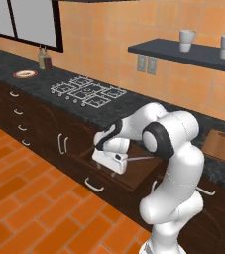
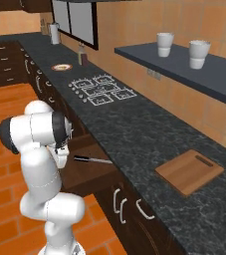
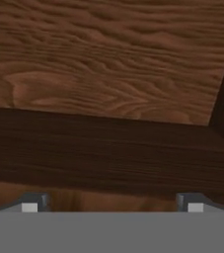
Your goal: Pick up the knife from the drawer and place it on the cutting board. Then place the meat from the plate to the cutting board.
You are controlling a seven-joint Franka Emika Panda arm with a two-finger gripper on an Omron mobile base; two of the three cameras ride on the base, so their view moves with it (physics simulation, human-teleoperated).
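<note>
We see two white cups (image 2: 165, 44) standing apart on a dark wall shelf (image 2: 219, 74), a white stove grate (image 1: 88, 91) set into the dark speckled desk (image 2: 134, 132), and a bottle (image 1: 44, 59) near the desk's back edge.

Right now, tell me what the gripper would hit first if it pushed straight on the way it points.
Probably wood of the drawer: the open gripper looks down at its lighter floor and dark wall. Which comes first is unclear. The knife lies off that line.
</note>
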